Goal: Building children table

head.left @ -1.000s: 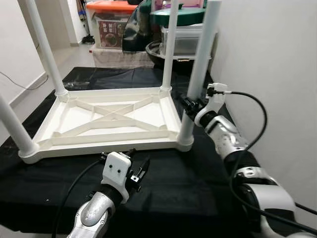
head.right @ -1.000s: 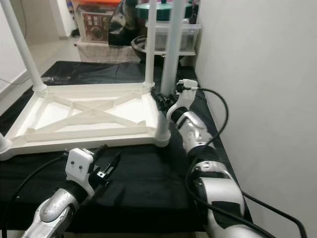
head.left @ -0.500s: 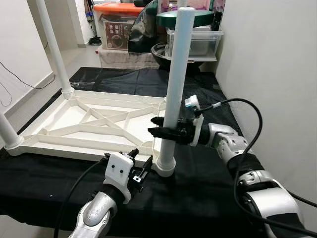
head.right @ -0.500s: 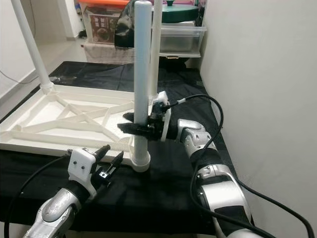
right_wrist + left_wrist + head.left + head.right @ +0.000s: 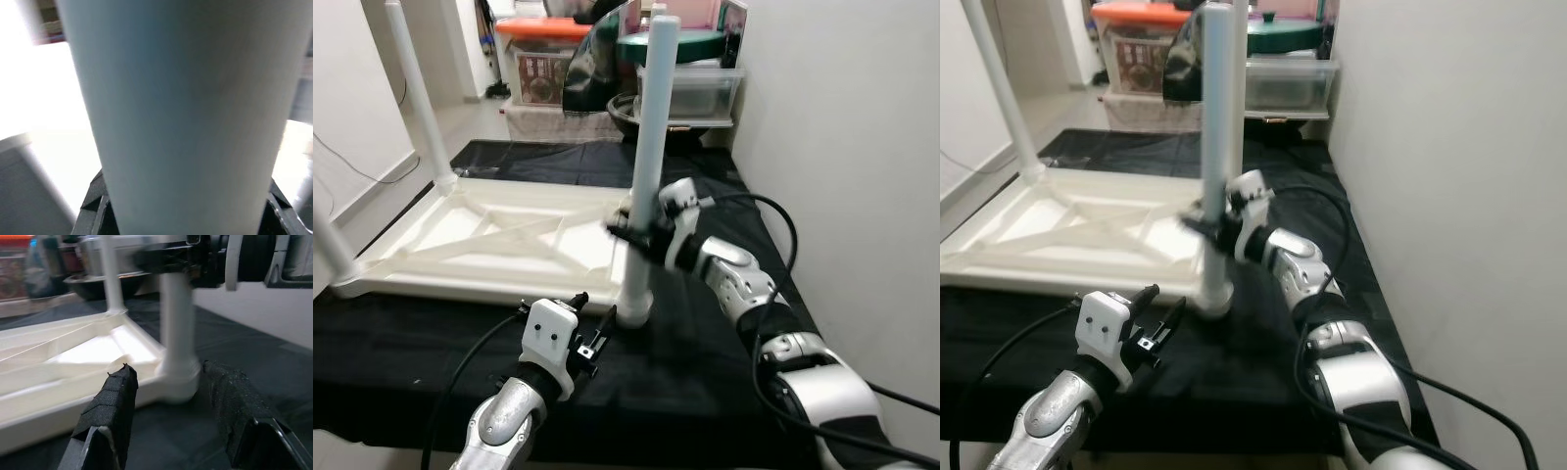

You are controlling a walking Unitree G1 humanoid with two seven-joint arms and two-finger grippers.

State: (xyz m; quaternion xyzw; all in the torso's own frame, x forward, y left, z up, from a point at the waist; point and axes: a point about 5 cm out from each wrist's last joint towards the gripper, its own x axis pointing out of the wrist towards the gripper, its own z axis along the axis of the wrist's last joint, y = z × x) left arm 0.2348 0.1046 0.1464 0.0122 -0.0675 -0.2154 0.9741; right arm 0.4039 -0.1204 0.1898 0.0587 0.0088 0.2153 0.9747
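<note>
- One white plastic children's table top lies upside down in front of you on a surface draped in black cloth, its cross-braced underside facing up.
- Four white legs can be counted standing up from its corners: the near right leg, a far right leg, a far left leg, and a near left leg cut off at the edge of the head view.
- Two grippers are in view. Your right gripper reaches in from the right and its jaws are clamped around the near right leg, partway up the tube.
- In the right wrist view, that leg's pale tube sits close up between the black fingers, touching them.
- Your left gripper hovers low over the black cloth, just in front of the foot socket of the same leg. Its jaws are spread apart and hold nothing.
- In the left wrist view, the two padded fingers frame the leg's base without touching it.
- Several storage items stand behind the surface: an orange-lidded box, a clear plastic bin and a dark bowl.
- A white wall runs along your right side.
</note>
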